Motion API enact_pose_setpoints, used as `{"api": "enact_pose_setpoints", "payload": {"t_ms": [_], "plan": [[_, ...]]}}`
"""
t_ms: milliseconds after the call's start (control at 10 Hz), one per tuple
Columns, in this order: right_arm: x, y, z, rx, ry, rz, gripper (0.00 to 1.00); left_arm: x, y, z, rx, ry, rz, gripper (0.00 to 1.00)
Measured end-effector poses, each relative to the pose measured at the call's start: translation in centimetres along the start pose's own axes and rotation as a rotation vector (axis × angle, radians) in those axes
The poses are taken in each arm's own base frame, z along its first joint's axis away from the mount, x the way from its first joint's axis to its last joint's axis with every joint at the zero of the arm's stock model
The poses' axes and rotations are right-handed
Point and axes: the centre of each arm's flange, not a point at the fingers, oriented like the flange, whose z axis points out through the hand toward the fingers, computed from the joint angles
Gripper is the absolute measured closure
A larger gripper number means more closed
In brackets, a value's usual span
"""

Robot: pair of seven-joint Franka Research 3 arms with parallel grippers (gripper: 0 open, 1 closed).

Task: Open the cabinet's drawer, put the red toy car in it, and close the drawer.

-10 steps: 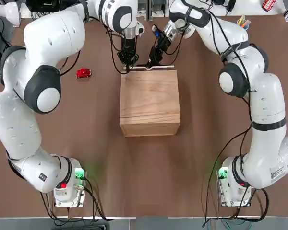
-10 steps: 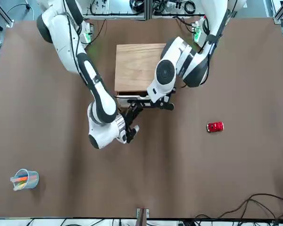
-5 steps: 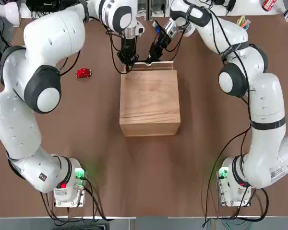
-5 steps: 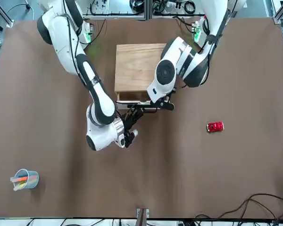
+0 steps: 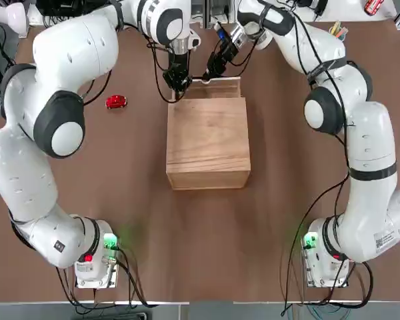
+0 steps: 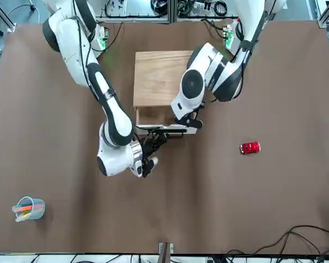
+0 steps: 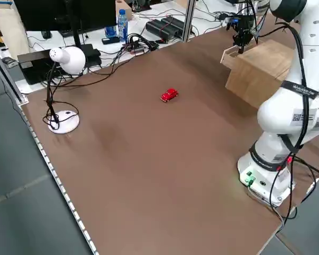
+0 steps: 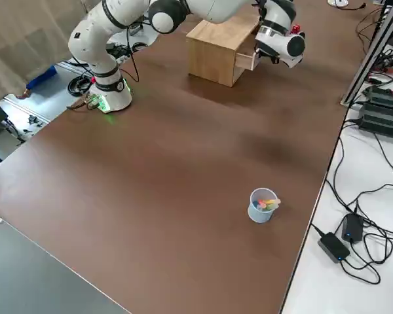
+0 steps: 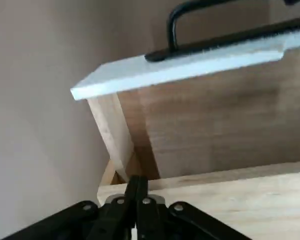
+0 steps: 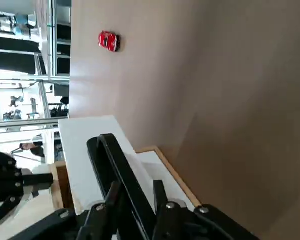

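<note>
Drawer [image 6: 153, 116], part-open: right gripper [image 6: 151, 143] apparently clamps black handle [image 10: 117, 172], may slip; left gripper [image 5: 176, 83] clenched, empty.

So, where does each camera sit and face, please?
Top: overhead, looking down; both arms, cabinet.
Front: opposite, facing robot; both arms.
Left side: raised, diagonal; one arm.
Right side: raised, diagonal; both arms.
Left wrist: left gripper near drawer.
Right wrist: right gripper gripping drawer handle.
Top, front share red toy car.

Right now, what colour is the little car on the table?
The toy car is shiny red. It shows best in the front view.
</note>
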Motion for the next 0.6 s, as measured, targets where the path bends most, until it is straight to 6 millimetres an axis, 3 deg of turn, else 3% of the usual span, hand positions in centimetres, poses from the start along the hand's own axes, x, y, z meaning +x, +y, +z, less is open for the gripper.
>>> {"api": "enact_pose_setpoints", "payload": {"t_ms": [600], "plan": [[1.1,0.7,-1.5,-0.014,0.090,0.040,0.70,0.0,0.0,0.0,-0.001,0.001,0.001,0.95]]}}
